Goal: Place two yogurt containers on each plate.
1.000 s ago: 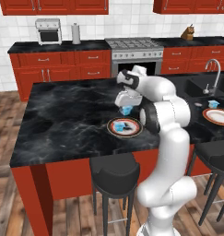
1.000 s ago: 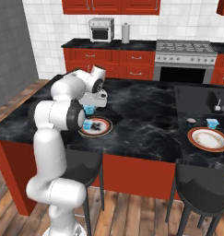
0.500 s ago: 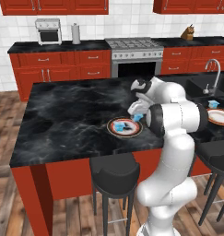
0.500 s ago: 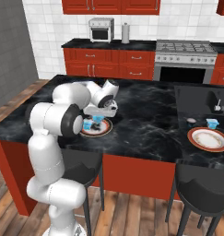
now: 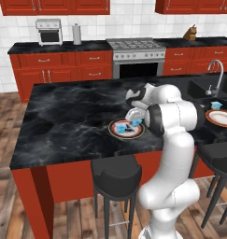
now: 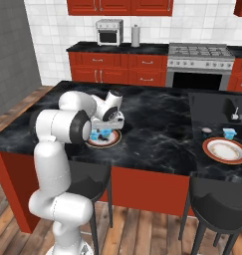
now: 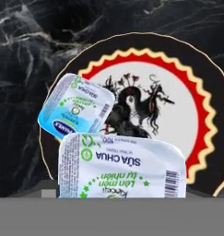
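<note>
A red-rimmed plate [image 5: 126,133] [image 6: 112,141] [image 7: 198,108] lies on the black island in front of the arm. One light blue yogurt container [image 5: 122,127] [image 6: 94,135] [image 7: 76,110] rests on its left part. My gripper [image 5: 135,119] [image 6: 107,128] hangs low over this plate, shut on a second yogurt container [image 5: 136,123] [image 6: 106,133] [image 7: 120,168], whose whitish foil lid hides the fingertips in the hand view. The second plate [image 5: 222,119] [image 6: 225,151] lies far to the right with nothing on it. A third yogurt container [image 5: 216,105] [image 6: 229,133] stands on the counter just behind that plate.
A sink with a faucet [image 5: 216,77] [image 6: 236,110] is set in the island behind the right plate. A small round grey thing [image 6: 206,130] lies beside it. Black stools [image 5: 116,175] [image 6: 219,201] stand along the island's near edge.
The gripper has swung right and come down toward the near plate, carrying the yogurt container from above the plate to just over it. The tub on the plate has not moved.
</note>
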